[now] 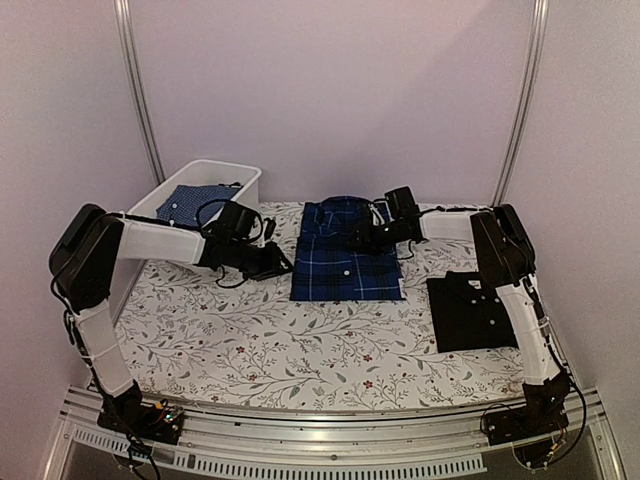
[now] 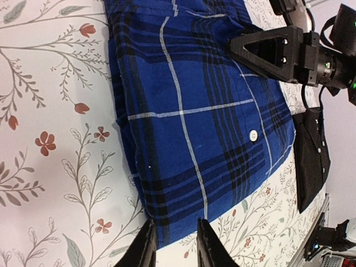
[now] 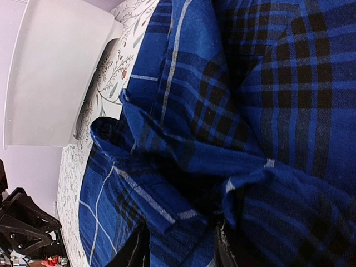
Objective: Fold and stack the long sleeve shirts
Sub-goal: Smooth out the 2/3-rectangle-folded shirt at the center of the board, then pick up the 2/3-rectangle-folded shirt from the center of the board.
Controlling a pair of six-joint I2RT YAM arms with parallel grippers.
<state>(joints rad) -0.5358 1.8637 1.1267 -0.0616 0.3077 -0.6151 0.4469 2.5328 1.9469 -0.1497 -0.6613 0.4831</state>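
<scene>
- Pincer status, over the tabletop (image 1: 250,340): my left pincer (image 2: 175,248) is spread and empty, hovering beside the plaid shirt's (image 1: 345,265) left edge.
- Plaid shirt sits folded mid-tabletop; black shirt (image 1: 470,310) lies folded to its right, apart.
- Right pincer (image 3: 178,250) straddles bunched collar cloth, can't tell if it's pinching.
- My worry: grabbing one layer only, so the fold spills open mid-carry.

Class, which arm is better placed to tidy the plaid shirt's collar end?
Right, probably: right gripper at that end of the plaid shirt, cloth between its jaws; left gripper beside the opposite edge.
</scene>
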